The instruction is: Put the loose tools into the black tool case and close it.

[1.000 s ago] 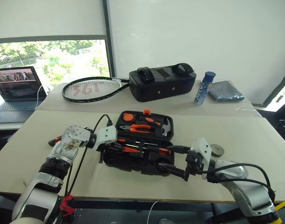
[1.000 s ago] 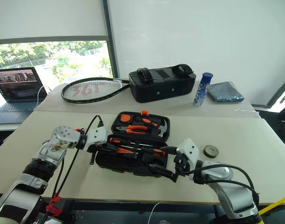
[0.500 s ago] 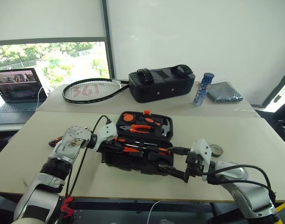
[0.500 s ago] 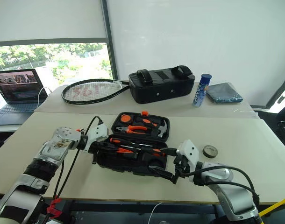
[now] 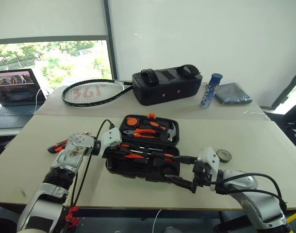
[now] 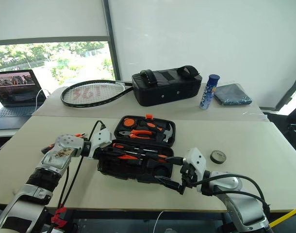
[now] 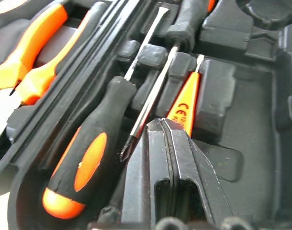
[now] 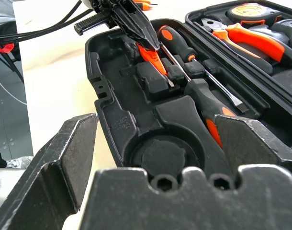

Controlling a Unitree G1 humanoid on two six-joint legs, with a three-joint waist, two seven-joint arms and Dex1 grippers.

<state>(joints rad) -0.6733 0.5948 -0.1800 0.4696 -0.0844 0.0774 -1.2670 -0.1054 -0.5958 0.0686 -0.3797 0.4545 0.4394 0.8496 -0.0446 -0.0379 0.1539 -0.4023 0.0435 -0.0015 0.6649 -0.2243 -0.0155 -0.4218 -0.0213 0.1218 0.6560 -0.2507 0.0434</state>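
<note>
The black tool case lies open in the middle of the table. Two long screwdrivers and a small orange tester screwdriver rest in the slots of its front half. My left gripper is shut, its tip down on the tester screwdriver's end at the case's left side. In front of the case's right corner my right gripper stands open and holds nothing. A grey tape roll lies on the table right of the case. An orange-black utility knife lies left of my left arm, partly hidden.
Orange-handled pliers and a small hammer sit in the case's back half. On the far table are a tennis racket, a black padded bag, a blue can, a grey cloth and a laptop.
The head views have shifted a little. My left wrist has tilted slightly over the case's left end; both grippers stay where they were.
</note>
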